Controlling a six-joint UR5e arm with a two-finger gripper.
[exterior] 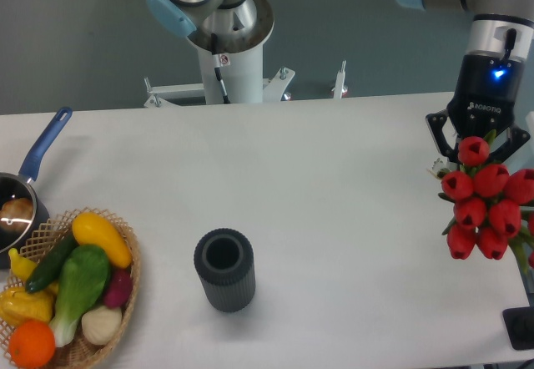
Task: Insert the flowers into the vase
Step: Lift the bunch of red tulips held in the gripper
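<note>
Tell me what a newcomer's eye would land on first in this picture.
First the flowers, a bright red bunch of tulip buds at the right edge, right under the gripper; it grips them. Next the vase, dark, ribbed and upright in the middle foreground with nothing in it. Then the colourful basket of vegetables at bottom left.

One vase [224, 270]; one bunch of flowers [484, 202], about eight red buds visible; one basket [125, 290] left of vase holding roughly seven vegetables; one pot [21, 206].
</note>
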